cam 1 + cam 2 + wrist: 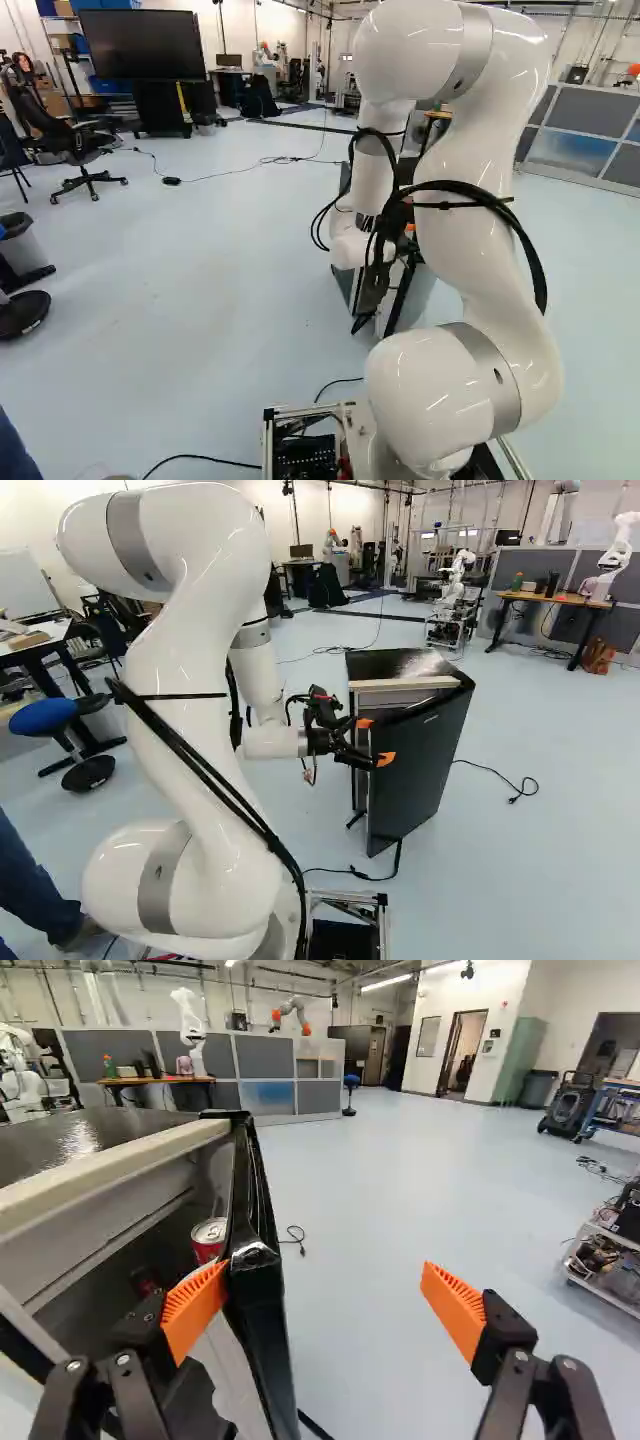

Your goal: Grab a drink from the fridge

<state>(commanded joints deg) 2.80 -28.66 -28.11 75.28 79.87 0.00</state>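
Drink can (209, 1240) inside fridge (385, 664), probably; tool (375, 741) released, fingers (455, 1305) wide astride door (425, 750) edge; arm (190, 670) arched, wrist (272, 742) level.

Base views left, right behind arm (195, 665), facing ahead, share fridge (425, 750); wrist view closest.

No text legible. Red can (208, 1244) inside near fridge (390, 664): pale lettering, too small to read. Fridge door (418, 770), outer face: small light mark, unreadable.

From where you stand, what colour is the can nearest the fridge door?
The can is red with a silver top; the wrist view shows it best.
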